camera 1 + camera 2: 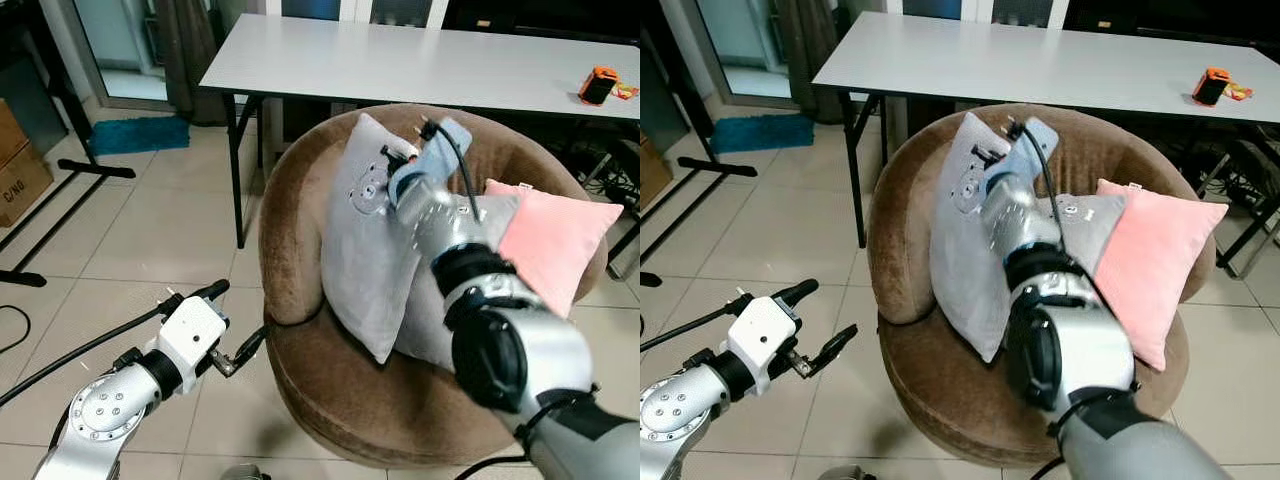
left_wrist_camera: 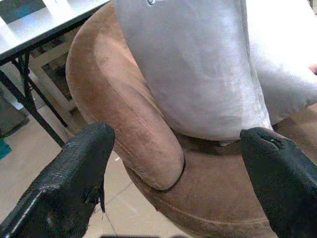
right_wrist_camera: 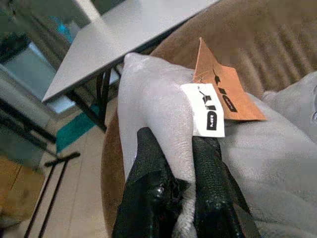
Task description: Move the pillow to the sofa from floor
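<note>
A grey pillow [image 1: 362,250] stands on edge on the round brown sofa chair [image 1: 285,210], leaning against its backrest. My right gripper [image 3: 178,168] is shut on the pillow's top corner, pinching the fabric just below a white and orange tag [image 3: 218,101]. The right arm [image 1: 455,250] reaches across the seat to that corner. My left gripper [image 2: 178,163] hangs open low in front of the sofa's left arm, its fingers [image 1: 212,291] apart and holding nothing. A second grey pillow [image 1: 440,300] lies behind the first.
A pink pillow [image 1: 555,240] leans on the sofa's right side. Behind the sofa stands a white table [image 1: 420,60] with an orange object [image 1: 598,85] on it. A blue mat [image 1: 140,133] and black stand legs [image 1: 70,165] lie on the tiled floor at left.
</note>
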`<state>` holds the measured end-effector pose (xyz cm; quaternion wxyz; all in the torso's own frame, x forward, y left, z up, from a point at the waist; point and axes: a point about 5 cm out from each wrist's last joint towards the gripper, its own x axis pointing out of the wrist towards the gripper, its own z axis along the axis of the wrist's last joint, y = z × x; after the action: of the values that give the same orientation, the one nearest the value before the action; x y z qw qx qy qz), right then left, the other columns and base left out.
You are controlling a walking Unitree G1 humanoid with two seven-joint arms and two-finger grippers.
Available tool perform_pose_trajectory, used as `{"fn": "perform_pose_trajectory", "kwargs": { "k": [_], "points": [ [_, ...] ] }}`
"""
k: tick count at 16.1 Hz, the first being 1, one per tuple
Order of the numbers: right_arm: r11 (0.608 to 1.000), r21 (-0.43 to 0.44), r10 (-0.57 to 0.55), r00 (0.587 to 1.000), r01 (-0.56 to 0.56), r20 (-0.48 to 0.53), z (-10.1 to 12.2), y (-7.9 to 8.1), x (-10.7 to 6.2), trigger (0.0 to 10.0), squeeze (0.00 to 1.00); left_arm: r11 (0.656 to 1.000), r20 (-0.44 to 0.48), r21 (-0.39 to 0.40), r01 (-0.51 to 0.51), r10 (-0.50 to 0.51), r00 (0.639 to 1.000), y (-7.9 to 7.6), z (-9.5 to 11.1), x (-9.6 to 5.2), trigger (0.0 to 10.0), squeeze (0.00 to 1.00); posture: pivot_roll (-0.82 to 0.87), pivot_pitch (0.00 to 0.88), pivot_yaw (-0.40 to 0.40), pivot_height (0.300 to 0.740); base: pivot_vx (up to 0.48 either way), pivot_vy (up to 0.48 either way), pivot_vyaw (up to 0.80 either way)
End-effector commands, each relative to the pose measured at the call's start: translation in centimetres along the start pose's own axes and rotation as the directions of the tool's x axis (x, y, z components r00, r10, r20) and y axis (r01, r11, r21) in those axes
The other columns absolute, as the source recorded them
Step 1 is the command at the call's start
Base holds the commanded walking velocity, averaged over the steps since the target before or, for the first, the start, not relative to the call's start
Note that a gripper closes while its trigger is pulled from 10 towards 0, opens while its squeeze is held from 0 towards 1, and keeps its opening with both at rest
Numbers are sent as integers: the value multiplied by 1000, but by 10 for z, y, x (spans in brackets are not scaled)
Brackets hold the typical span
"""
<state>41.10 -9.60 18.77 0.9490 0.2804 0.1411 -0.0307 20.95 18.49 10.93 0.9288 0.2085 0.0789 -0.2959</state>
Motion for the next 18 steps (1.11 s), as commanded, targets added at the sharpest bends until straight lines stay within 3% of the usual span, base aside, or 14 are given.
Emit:
{"fn": "perform_pose_trajectory", "kwargs": {
  "k": [1, 3, 7, 9, 12, 13, 14, 15, 18],
  "points": [
    [999, 18, 34, 998, -35, 50, 22, 9, -2, 10000, 0, 1000, 8, 3, -4, 4, 1000, 2, 3, -1, 10000, 0, 143, 0, -56, 740, 0, 0, 0],
    [996, 56, 63, 998, -63, 10, 27, 15, -3, 10000, 0, 1000, 7, 4, -1, 1, 1000, 2, 3, -1, 10000, 0, 140, 0, -52, 740, 0, 0, 0],
    [993, 47, 111, 993, -110, -38, 25, 30, -7, 10000, 0, 1000, 3, 9, 12, -12, 1000, 3, 4, 1, 10000, 0, 138, 0, -47, 740, 0, 0, 0],
    [995, 38, 91, 995, -90, -43, 20, 26, -4, 10000, 0, 1000, 2, 14, 16, -16, 1000, 4, 4, 2, 10000, 0, 137, 0, -46, 740, 0, 0, 0],
    [1000, -17, -4, 1000, 4, -1, 6, 0, 3, 10000, 4, 999, 13, 38, 32, -33, 999, 7, 7, 9, 10000, 0, 143, 0, -39, 740, 0, 0, 0],
    [998, -47, -40, 999, 40, 16, 6, -7, 3, 10000, 808, 998, 18, 41, 39, -40, 999, 7, 8, 11, 10000, 0, 143, 0, -39, 740, 0, 0, 0],
    [995, -70, -66, 997, 69, 39, 9, -14, 4, 10000, 1000, 998, 22, 44, 43, -44, 999, 7, 9, 13, 10000, 0, 149, 0, -40, 740, 0, 0, 0],
    [987, -45, -152, 986, 155, 63, 15, -33, 4, 10000, 1000, 998, 27, 46, 46, -47, 999, 7, 11, 15, 10000, 0, 166, 0, -49, 740, 0, 0, 0],
    [958, -27, -276, 947, 284, 167, 45, -58, 1, 10000, 1000, 998, 21, 58, 25, -26, 999, 11, 10, 13, 10000, 0, 177, 0, -58, 740, 0, 0, 0]
  ]
}}
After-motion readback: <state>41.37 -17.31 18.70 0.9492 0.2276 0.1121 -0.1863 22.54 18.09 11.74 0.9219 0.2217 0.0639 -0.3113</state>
